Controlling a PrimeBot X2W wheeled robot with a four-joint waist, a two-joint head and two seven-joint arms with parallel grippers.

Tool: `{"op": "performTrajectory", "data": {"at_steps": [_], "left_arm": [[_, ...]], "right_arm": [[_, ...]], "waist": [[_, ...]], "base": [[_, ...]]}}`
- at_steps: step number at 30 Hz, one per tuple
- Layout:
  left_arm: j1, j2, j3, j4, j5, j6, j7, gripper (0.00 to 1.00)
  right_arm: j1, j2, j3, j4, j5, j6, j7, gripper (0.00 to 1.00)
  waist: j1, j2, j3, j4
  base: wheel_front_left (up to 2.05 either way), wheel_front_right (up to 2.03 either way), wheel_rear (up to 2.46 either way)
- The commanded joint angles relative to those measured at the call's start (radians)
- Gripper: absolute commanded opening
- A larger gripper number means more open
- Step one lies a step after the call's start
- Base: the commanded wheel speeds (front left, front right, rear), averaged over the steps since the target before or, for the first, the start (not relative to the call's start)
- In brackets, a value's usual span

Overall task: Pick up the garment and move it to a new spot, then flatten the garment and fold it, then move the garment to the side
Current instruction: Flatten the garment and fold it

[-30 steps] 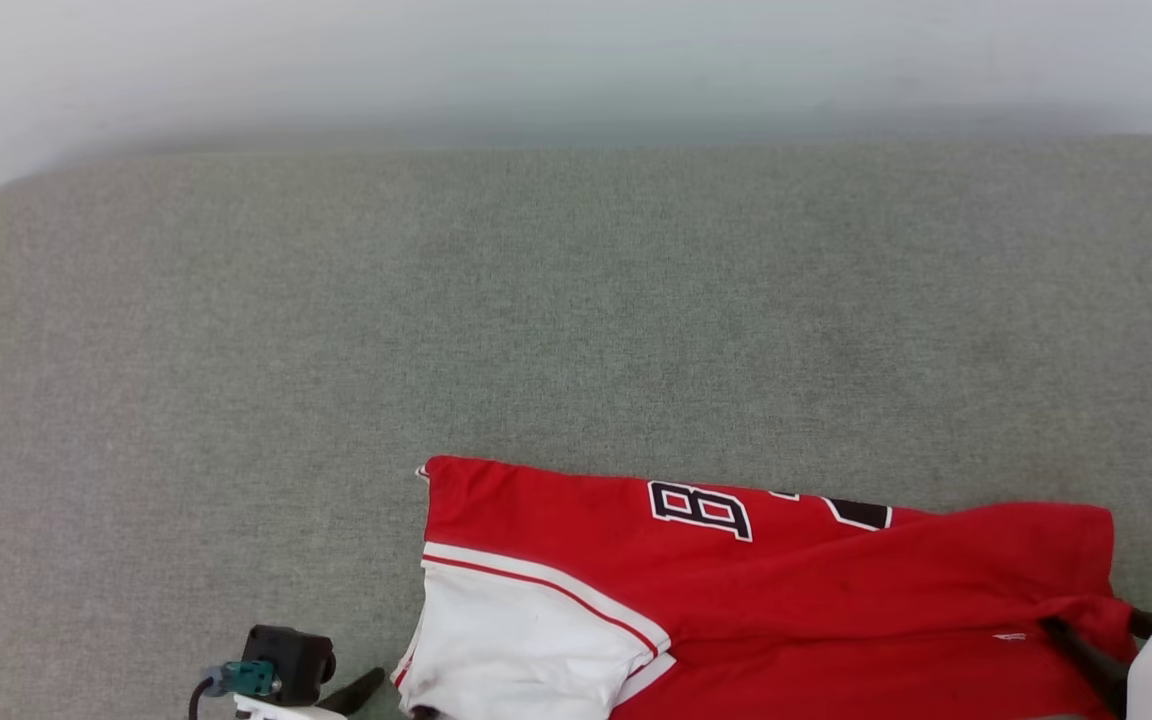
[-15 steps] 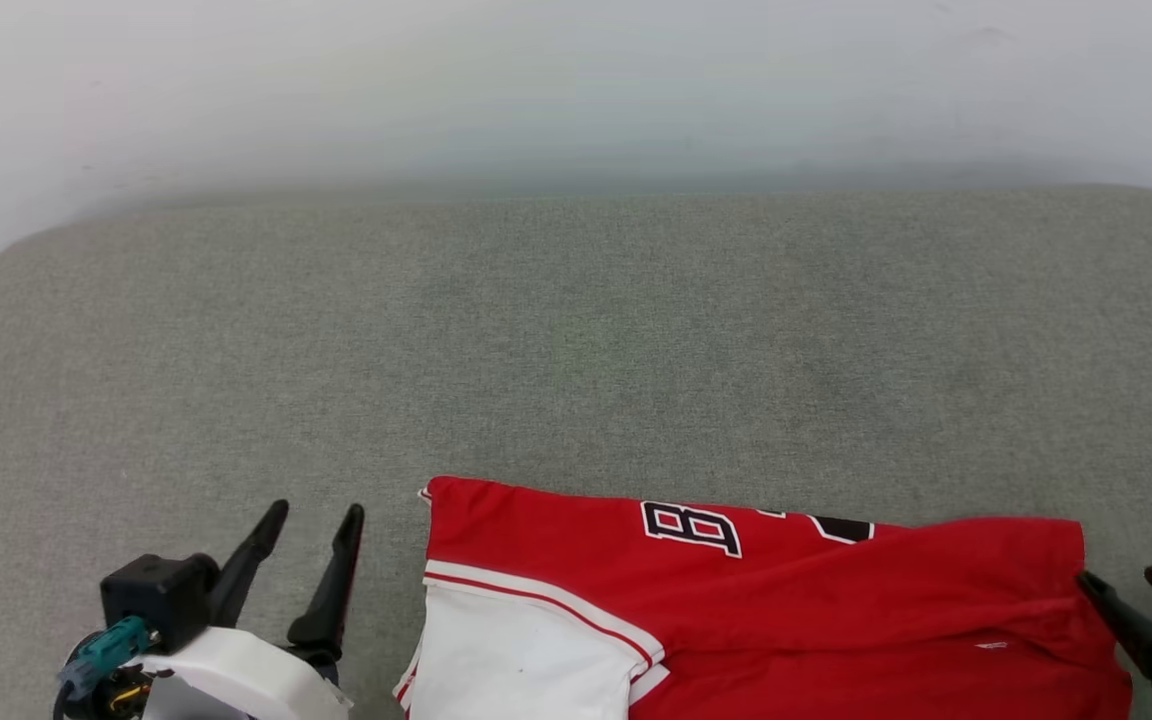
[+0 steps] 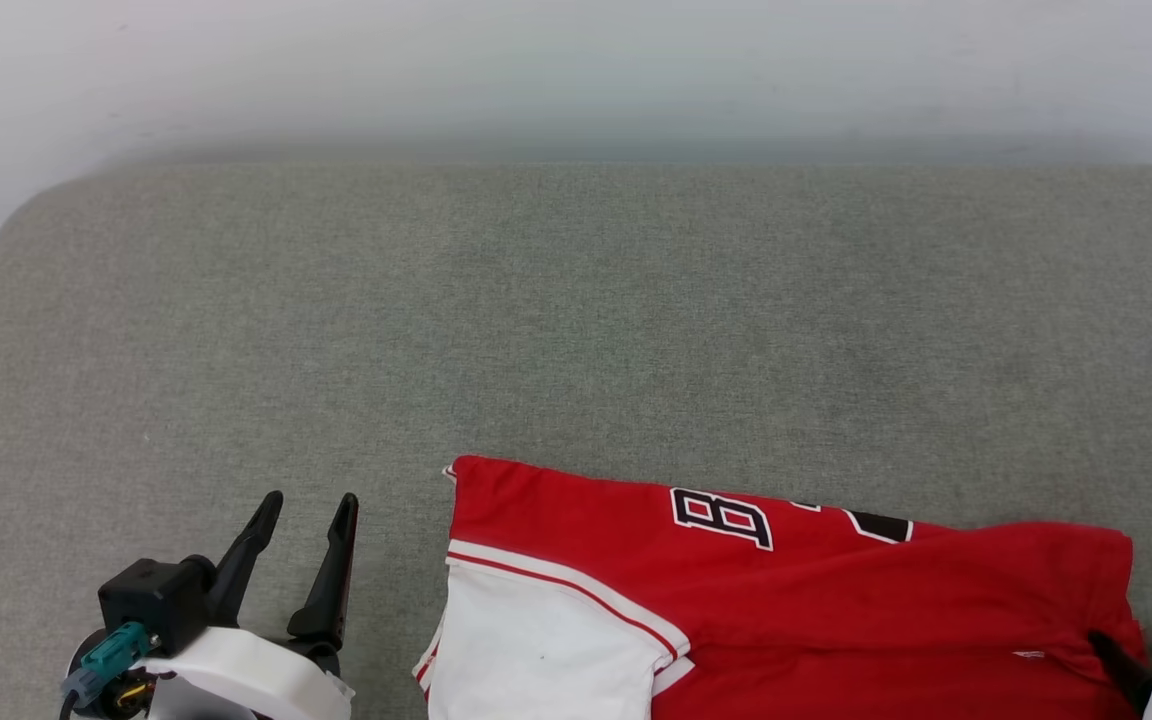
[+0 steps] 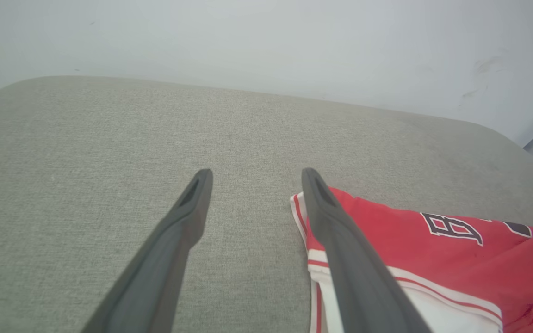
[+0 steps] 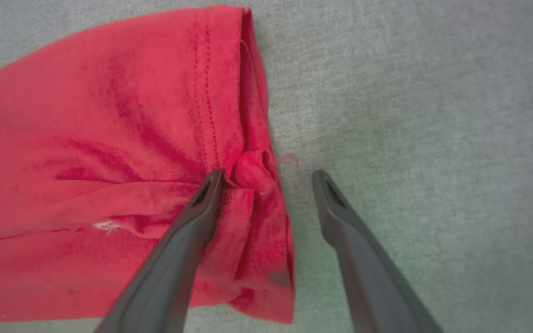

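Red T-shirt (image 3: pixel 836 590) print (image 3: pixel 722 517) just read "B". Left end effector (image 3: pixel 310 499), at its 9 o'clock, was spread wide and empty. Right end effector (image 5: pixel 267 173) was spread too, one finger against its bunched edge.

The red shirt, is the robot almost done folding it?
Partly. Done: the shirt lies on the grey cushion with a red layer folded over its print. In hand: nothing; the left gripper is open beside it, the right gripper open at a bunched edge. Left: smoothing that bunch, probably more folding since the white sleeve sticks out, then moving it aside.
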Motion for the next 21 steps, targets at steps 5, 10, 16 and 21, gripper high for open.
{"op": "performTrajectory", "data": {"at_steps": [5, 10, 16, 21], "left_arm": [[-0.02, -0.004, 0.007, 0.009, 0.011, -0.005, -0.006, 1.0], [-0.027, -0.009, -0.002, 0.019, 0.014, -0.011, -0.005, 1.0], [-0.035, -0.013, -0.009, 0.024, 0.014, -0.007, 0.0, 1.0], [-0.034, -0.013, -0.013, 0.026, 0.016, -0.003, 0.001, 1.0]], "right_arm": [[-0.016, 0.039, 0.015, 0.06, -0.009, -0.001, 0.015, 1.0], [-0.01, 0.089, 0.085, 0.086, 0.036, 0.005, 0.06, 1.0], [-0.002, 0.115, 0.148, 0.095, 0.066, 0.007, 0.072, 1.0], [-0.002, 0.101, 0.174, 0.122, 0.06, 0.007, 0.046, 0.02]], "waist": [[0.0, 0.0, 0.015, 0.01], [0.0, 0.0, 0.023, 0.014], [0.0, 0.0, 0.022, 0.014], [0.0, 0.0, 0.012, 0.012]], "base": [[0.0, 0.0, 0.0], [0.0, 0.0, 0.0], [0.0, 0.0, 0.0], [0.0, 0.0, 0.0]]}}
